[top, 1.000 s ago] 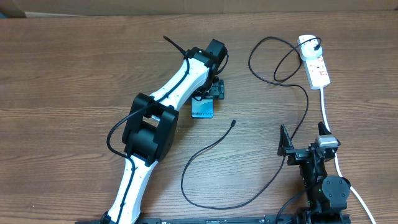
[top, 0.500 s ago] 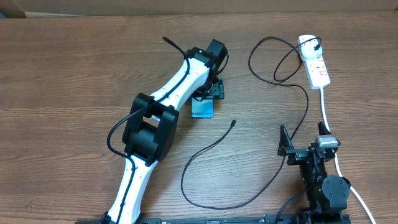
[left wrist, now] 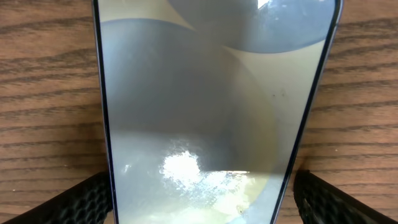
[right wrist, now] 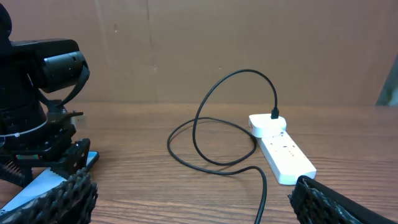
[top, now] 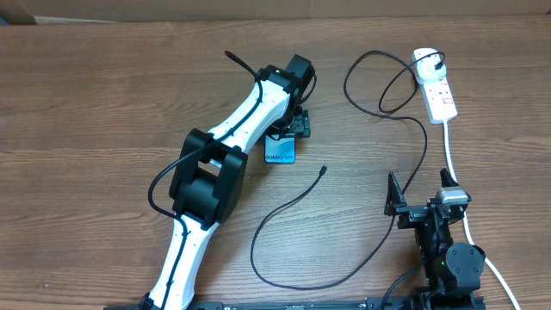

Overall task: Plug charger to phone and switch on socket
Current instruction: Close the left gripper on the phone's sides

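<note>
Phone is lying flat on the counter, glass up. It is looking thin, rigid and slick, so I am judging the long dark edges the safest hold. Charger tip is lying loose nearby, cable limp, plug sitting in the socket. Left hand is straddling the phone, spread wide, pads just beside both edges; contact unclear. Right hand is hanging wide, holding nothing.

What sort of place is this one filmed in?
Likely a robotics lab bench: a wood-grain table, a plain brown board behind it, and a white robot arm reaching over a phone, with a power strip nearby.
</note>
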Robot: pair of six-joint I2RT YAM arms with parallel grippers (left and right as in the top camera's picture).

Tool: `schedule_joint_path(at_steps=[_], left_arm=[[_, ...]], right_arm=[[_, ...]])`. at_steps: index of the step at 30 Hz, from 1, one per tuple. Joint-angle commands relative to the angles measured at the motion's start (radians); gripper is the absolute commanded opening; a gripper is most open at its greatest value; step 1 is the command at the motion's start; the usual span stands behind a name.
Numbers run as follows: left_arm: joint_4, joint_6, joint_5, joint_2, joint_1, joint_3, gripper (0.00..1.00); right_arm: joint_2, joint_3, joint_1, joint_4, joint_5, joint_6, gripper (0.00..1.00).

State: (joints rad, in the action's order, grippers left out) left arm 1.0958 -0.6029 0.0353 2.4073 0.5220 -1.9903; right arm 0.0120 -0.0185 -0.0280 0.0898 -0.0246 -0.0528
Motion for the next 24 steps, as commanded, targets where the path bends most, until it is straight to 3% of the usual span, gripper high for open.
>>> schedule_joint_path(at_steps=[1,9,24], left_arm=[[0.019,-0.011,0.08,0.082,-0.013,0.027,0.89],[0.014,-0.011,0.08,0.082,-0.021,0.027,0.82],[0.018,-0.011,0.08,0.082,-0.037,0.027,0.78]], right_arm=[[-0.009,0.01,-0.005,-0.005,0.008,-0.004,1.0],[-0.009,0.01,-0.005,-0.005,0.008,-0.004,1.0],[-0.009,0.01,-0.005,-0.005,0.008,-0.004,1.0]])
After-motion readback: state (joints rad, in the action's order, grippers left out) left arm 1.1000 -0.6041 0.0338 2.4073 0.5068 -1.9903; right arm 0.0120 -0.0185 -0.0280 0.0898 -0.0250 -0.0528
